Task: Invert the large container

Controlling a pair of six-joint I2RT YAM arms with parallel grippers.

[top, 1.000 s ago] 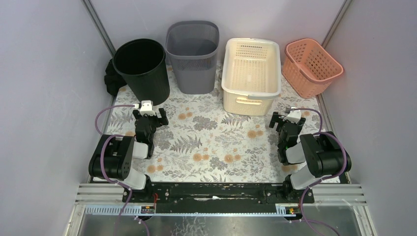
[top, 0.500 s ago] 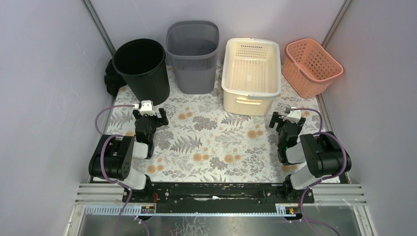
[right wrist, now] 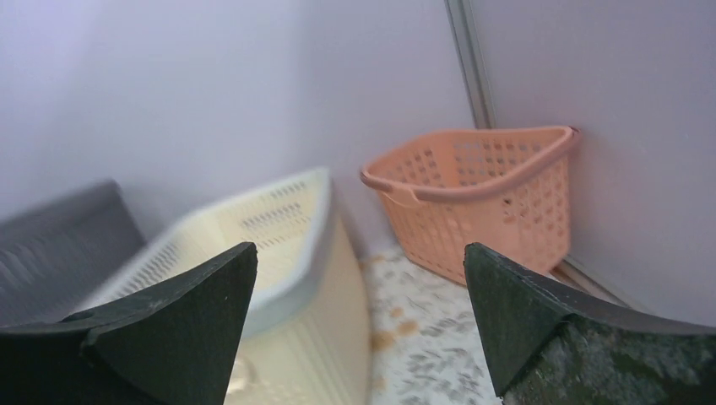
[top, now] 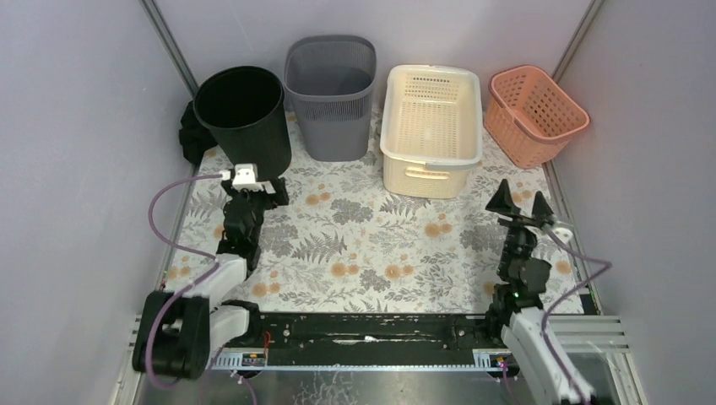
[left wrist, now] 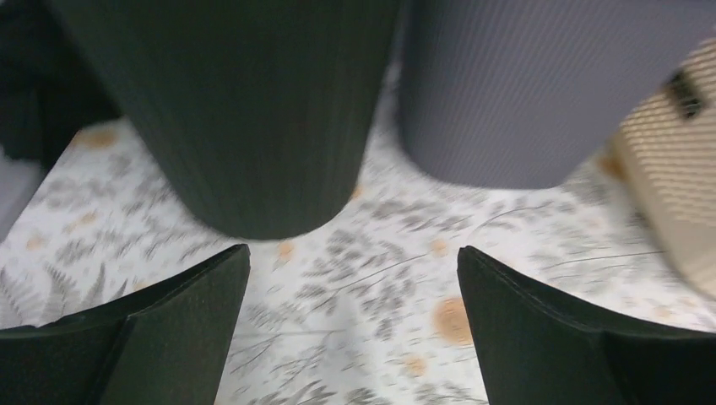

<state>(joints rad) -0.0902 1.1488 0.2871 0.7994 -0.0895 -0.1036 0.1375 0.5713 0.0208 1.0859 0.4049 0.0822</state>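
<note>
Four containers stand upright, mouths up, in a row along the far edge of the floral-printed tabletop (top: pixel 371 245). From left to right they are a round, tapered black plastic bin with fine vertical ribbing (top: pixel 245 118), a grey square-mouthed bin with finely meshed walls (top: pixel 331 97), a cream rectangular perforated plastic basket (top: pixel 422 173) and a salmon-pink perforated plastic basket with a rolled rim (top: pixel 534 114). The cream basket is the largest of the row and sits right of centre, between the grey bin and the pink basket.

My left arm reaches forward and low. My left gripper (top: pixel 253 192) is spread wide and empty, just short of the black bin's base, with its matte black fingers (left wrist: pixel 152 337) flanking bare tabletop.

My right arm rises steeply from its base. My right gripper (top: pixel 521 202) is also spread wide and empty, held above the tabletop and facing the cream and pink baskets, clear of both.
</note>
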